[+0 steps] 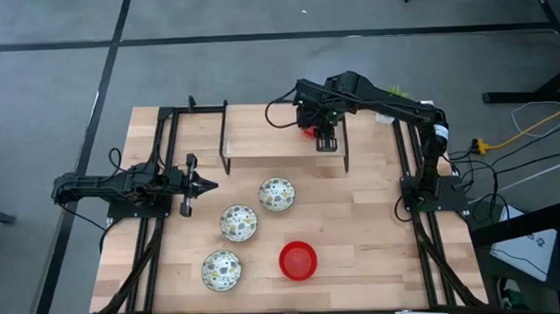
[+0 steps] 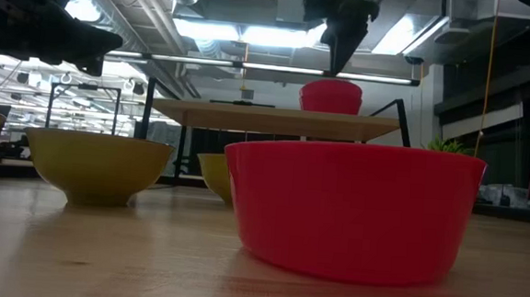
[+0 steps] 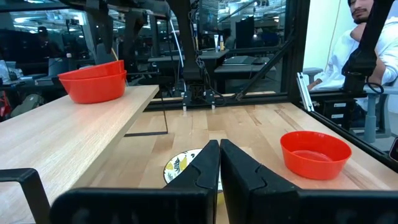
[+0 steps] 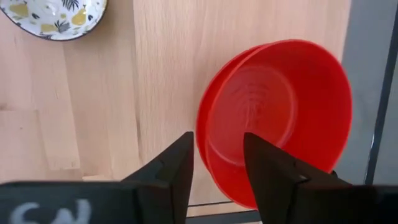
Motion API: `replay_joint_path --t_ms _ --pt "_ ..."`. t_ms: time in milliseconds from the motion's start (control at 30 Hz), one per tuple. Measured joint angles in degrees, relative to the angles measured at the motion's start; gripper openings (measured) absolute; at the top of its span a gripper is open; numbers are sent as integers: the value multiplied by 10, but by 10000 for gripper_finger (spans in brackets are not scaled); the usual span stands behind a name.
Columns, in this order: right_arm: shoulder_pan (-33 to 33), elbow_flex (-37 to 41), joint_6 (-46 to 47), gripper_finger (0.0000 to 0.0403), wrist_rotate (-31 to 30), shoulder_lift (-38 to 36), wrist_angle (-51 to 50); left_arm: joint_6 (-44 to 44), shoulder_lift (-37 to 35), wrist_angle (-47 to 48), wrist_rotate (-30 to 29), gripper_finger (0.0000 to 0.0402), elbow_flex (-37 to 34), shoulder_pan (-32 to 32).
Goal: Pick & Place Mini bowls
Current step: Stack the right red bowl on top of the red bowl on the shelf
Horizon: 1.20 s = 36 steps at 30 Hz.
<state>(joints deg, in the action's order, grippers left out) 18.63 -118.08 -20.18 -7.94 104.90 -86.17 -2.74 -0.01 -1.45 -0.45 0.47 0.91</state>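
Two red mini bowls [image 3: 93, 81] sit stacked on a raised wooden shelf [image 1: 260, 144] at the table's far side. My right gripper [image 4: 217, 158] hangs open just above the stack [image 4: 280, 118], pointing down, one finger outside the rim and one over the hollow. A third red bowl [image 1: 298, 259] and three cream patterned bowls [image 1: 276, 194] [image 1: 238, 223] [image 1: 221, 269] rest on the tabletop. My left gripper [image 1: 204, 187] waits shut at the table's left, pointing level.
The shelf stands on thin black legs [image 1: 225, 140] above the tabletop. A green plant [image 2: 445, 146] shows at the far right. Black frame rails [image 1: 158, 181] run along both table sides. A person [image 3: 367, 50] sits beyond the table's right side.
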Motion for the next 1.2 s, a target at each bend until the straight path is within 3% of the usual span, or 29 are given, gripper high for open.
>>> replay_joint_path --t_ms 200,467,1200 --pt "0 -7 -12 123 0 0 -22 0 0 0 0 11 0 0" --pt "0 -6 -14 9 0 0 -23 0 0 0 0 11 0 0" --pt "11 33 -21 3 1 5 14 0 0 0 0 9 0 0"
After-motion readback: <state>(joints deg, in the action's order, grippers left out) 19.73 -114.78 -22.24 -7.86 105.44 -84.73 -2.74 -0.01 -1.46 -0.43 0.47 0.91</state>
